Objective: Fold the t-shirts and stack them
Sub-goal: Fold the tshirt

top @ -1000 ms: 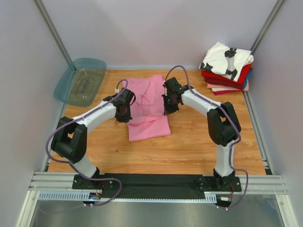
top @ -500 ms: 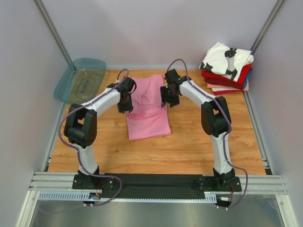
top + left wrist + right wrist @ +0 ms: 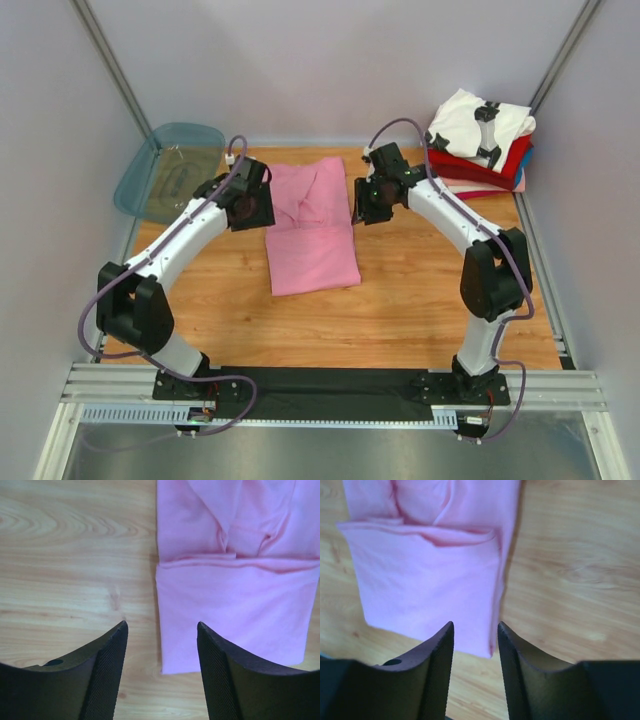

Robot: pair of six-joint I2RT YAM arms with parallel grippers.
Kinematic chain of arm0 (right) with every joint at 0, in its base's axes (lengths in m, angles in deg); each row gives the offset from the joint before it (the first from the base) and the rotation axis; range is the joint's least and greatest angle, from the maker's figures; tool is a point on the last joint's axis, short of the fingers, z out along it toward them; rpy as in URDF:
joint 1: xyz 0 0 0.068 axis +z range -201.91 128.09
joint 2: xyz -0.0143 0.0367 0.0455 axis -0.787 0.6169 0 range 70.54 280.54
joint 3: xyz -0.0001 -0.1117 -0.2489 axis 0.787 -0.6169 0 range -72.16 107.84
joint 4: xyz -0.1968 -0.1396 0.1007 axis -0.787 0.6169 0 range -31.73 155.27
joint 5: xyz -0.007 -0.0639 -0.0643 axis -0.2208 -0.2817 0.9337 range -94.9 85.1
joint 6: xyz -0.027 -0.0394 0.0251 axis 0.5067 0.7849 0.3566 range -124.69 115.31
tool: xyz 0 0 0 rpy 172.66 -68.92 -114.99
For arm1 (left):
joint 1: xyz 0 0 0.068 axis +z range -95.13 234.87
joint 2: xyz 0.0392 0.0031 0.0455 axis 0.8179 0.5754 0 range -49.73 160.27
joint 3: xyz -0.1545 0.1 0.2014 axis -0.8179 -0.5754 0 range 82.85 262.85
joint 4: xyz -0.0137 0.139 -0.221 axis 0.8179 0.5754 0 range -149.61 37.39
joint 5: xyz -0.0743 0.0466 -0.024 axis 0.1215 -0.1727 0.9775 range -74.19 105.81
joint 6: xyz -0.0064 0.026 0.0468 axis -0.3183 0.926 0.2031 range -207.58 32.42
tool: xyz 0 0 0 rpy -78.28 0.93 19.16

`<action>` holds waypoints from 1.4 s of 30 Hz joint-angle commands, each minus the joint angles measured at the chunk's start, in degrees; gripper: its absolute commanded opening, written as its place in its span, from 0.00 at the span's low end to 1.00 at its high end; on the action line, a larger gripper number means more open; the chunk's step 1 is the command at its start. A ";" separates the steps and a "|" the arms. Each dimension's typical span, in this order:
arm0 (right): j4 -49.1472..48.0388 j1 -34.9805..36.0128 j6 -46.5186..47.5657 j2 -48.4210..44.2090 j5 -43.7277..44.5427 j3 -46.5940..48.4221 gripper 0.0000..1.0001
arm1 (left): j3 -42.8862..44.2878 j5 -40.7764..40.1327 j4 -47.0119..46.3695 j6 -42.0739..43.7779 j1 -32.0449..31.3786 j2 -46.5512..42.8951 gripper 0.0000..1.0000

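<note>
Left gripper gapes, right gripper is half-parted, both empty beside the pink t-shirt (limp, light cloth, likely to slump): pinch its near corners.

A robot lab cell: grey panel walls, aluminium rail, wooden table.

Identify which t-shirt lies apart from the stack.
The plain pink t-shirt, partly folded in the middle of the table. The other t-shirts, white printed one on top, are piled in the far right corner.
</note>
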 commanded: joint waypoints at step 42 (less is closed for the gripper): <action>-26.35 8.79 -5.23 -8.05 -8.75 -48.79 0.00 | -39.30 9.85 -18.39 -3.26 -12.23 -7.05 0.48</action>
